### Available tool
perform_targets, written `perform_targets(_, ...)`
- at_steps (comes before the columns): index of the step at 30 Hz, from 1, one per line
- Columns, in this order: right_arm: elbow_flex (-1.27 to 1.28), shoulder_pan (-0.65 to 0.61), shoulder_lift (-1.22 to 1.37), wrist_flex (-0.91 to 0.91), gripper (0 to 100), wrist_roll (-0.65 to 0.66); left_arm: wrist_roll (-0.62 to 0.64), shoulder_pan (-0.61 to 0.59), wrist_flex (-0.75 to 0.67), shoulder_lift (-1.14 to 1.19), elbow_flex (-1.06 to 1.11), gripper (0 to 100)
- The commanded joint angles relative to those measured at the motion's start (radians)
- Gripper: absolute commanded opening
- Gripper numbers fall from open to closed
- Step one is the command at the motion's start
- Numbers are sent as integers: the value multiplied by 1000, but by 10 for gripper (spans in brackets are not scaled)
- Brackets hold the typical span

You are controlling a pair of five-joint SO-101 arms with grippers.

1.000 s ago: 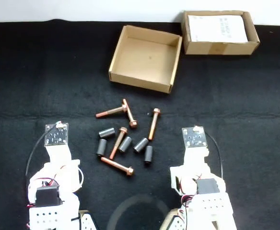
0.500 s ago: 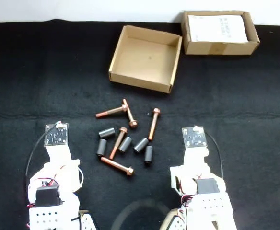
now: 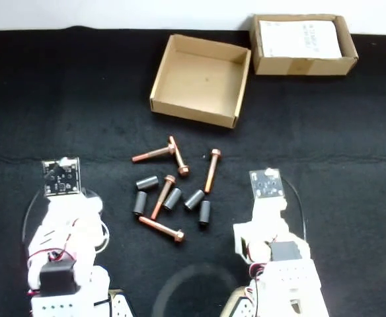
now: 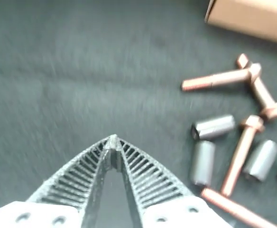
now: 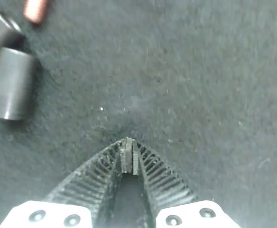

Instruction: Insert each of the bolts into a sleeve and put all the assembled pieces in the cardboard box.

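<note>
Several copper bolts and several dark grey sleeves lie scattered on the black mat in the middle of the high view. The open cardboard box sits behind them, with nothing in it. My left gripper is shut and holds nothing; it hovers over bare mat to the left of the pile, with bolts and sleeves off to its side. My right gripper is also shut on nothing, over the mat beside a dark sleeve.
A second cardboard box with a white sheet inside stands at the back right. The left arm and right arm flank the pile. The black mat spreads wide on both sides.
The left arm has swung up and to the left, away from the pile. The right arm has shifted only slightly. Bolts and sleeves lie where they were.
</note>
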Motion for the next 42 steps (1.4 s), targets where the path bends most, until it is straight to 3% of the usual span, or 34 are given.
perform_targets(1, -119, 8, 13, -13, 9, 12, -8, -15, -17, -10, -130, 11)
perform_targets(5, -217, 8, 13, -2, 9, 12, -8, -13, 117, -10, -242, 27)
perform_targets(11, -424, 2, 18, 193, 9, 12, -57, -13, 434, -10, -392, 182)
perform_targets(15, -588, 2, 22, 343, 9, 12, -60, -13, 430, -5, -415, 173)
perform_targets(19, -725, 2, 36, 449, 9, 12, -60, -13, 420, -2, -420, 14)
perform_targets(22, -834, 7, 133, 538, 9, 8, -58, -12, 381, 44, -417, 21)
perform_targets(27, -1076, 7, 389, 707, 9, 6, -57, -8, 327, 255, -476, 9)
perform_targets(33, -1326, 2, 648, 845, 8, 6, -55, -7, 413, 605, -651, 9)
perform_targets(42, -1409, -110, 832, 903, 9, -61, -55, -5, 525, 1033, -765, 9)
